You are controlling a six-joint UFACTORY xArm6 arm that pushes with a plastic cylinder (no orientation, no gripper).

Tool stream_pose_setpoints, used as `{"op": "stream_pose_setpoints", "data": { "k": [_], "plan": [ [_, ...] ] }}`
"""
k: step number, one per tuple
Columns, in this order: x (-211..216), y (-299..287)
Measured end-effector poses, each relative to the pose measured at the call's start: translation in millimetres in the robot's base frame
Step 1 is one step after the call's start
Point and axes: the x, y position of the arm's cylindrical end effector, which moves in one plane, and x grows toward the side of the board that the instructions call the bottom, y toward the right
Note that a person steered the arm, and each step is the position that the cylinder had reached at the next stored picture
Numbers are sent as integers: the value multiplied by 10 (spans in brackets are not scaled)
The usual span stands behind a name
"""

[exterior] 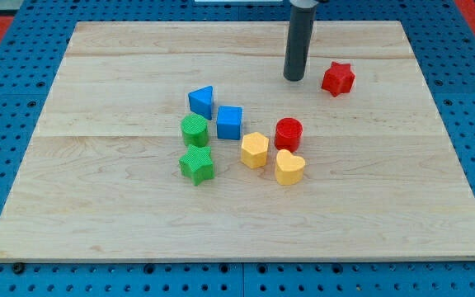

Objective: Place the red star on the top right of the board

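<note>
The red star (337, 78) lies on the wooden board (122, 66), toward the view's upper right. My tip (293, 78) stands just to the star's left, a small gap between them. The dark rod rises from the tip out of the view's top. The other blocks sit in a cluster below and to the left of the tip.
In the cluster: a blue triangle (202, 101), a blue cube (229, 123), a green cylinder (195, 130), a green star (196, 164), a yellow hexagon (255, 150), a yellow heart (289, 167), a red cylinder (288, 133). A blue pegboard (7, 124) surrounds the board.
</note>
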Motion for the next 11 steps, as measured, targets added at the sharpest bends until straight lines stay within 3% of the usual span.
{"op": "stream_pose_setpoints", "data": {
  "k": [1, 4, 6, 8, 11],
  "plan": [
    [487, 100],
    [545, 234],
    [240, 328],
    [220, 822],
    [-510, 714]
  ]
}}
